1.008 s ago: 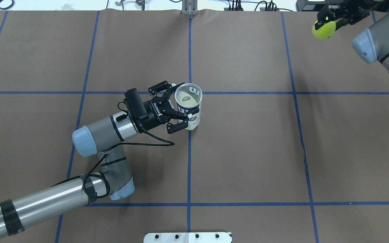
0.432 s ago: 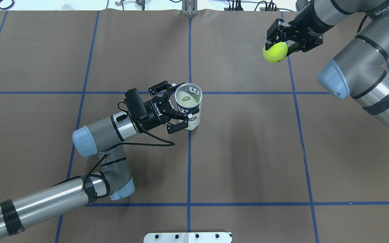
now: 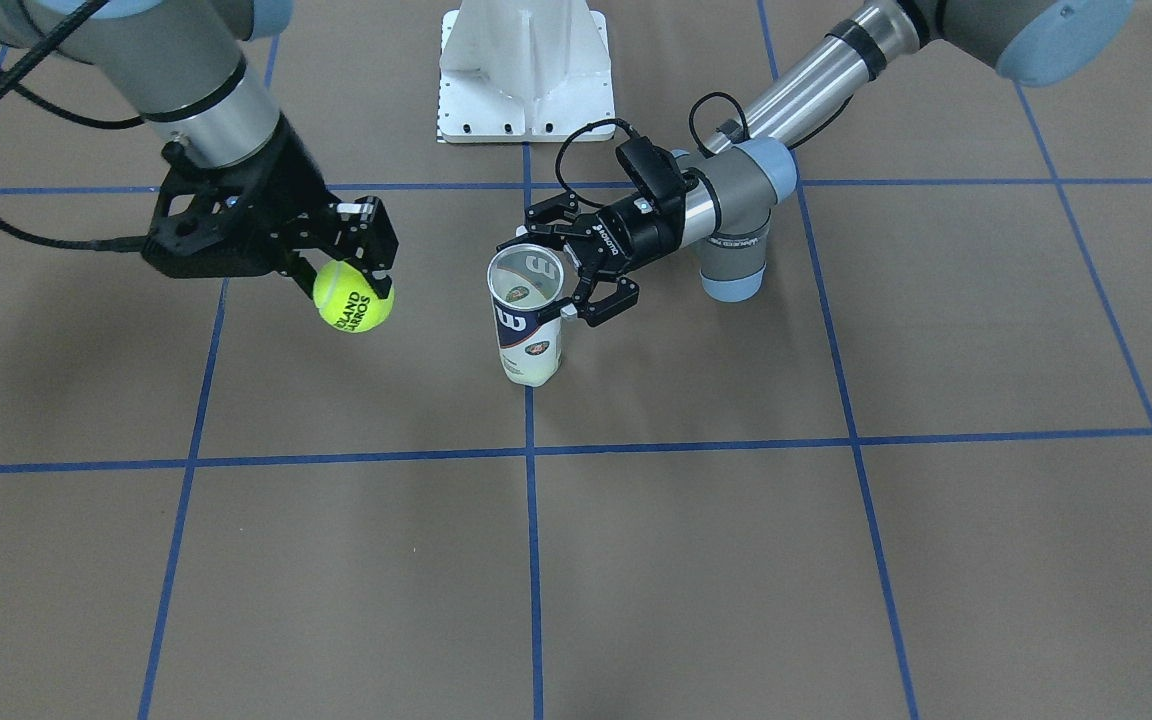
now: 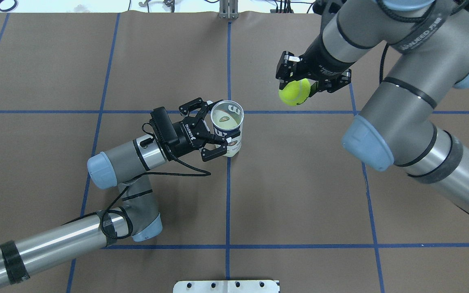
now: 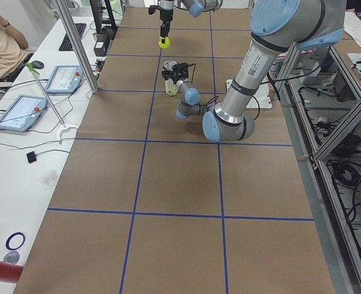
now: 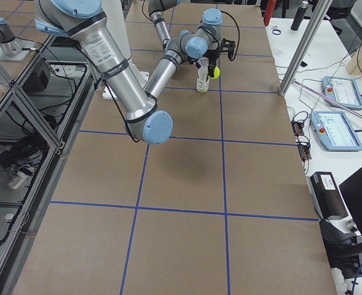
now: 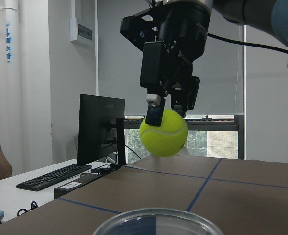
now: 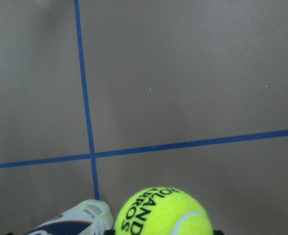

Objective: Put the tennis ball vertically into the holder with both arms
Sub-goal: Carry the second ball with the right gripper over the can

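Note:
The holder [image 4: 233, 143] is a clear can with a navy and white label. It stands upright near the table's middle with its mouth open upward, and also shows in the front view [image 3: 526, 335]. My left gripper [image 4: 220, 126] comes in from the side, its jaws closed on the can's upper part. My right gripper [image 4: 295, 87] is shut on the tennis ball [image 4: 294, 92]. It holds the yellow-green ball in the air, to the right of the can and farther back. In the front view the ball [image 3: 354, 297] hangs at about mouth height. The left wrist view shows the ball [image 7: 163, 132] beyond the can's rim [image 7: 158, 223].
A white pedestal base [image 3: 524, 70] stands at the table's robot-side edge, behind the can. Blue tape lines cross the brown table. A side desk with tablets [image 5: 64, 76] and a seated person [image 5: 2, 49] lies beyond the far table edge.
My right arm has swung the tennis ball from the far right corner leftward and nearer, toward the can. My left gripper and the can have not moved.

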Motion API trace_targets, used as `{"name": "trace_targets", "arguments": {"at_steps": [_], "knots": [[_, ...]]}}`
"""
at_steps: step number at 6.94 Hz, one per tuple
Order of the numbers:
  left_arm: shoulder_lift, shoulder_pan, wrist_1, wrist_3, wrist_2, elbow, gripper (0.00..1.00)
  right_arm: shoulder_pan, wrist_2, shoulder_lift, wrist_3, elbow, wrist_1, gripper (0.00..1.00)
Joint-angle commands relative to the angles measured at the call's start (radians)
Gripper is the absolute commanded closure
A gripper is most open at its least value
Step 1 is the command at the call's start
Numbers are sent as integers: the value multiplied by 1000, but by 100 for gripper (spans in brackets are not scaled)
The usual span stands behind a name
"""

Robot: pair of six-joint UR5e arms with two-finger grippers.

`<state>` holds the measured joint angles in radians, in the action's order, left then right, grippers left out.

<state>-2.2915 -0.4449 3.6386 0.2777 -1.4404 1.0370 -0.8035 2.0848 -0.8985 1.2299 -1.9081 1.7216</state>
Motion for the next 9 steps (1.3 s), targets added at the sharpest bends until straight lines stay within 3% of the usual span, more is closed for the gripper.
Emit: {"name": "trace_targets", "arguments": {"at_steps": [1,5,9], "knots": [[3,0,0,0,0,-2,8,82,-71,148,20,-9,209,100],[6,2,0,-2,0,-2,8,125,-101,258,65,75,234,100],[6,5,0,-2,0,-2,8,129,-111,294,65,129,231,100]]}}
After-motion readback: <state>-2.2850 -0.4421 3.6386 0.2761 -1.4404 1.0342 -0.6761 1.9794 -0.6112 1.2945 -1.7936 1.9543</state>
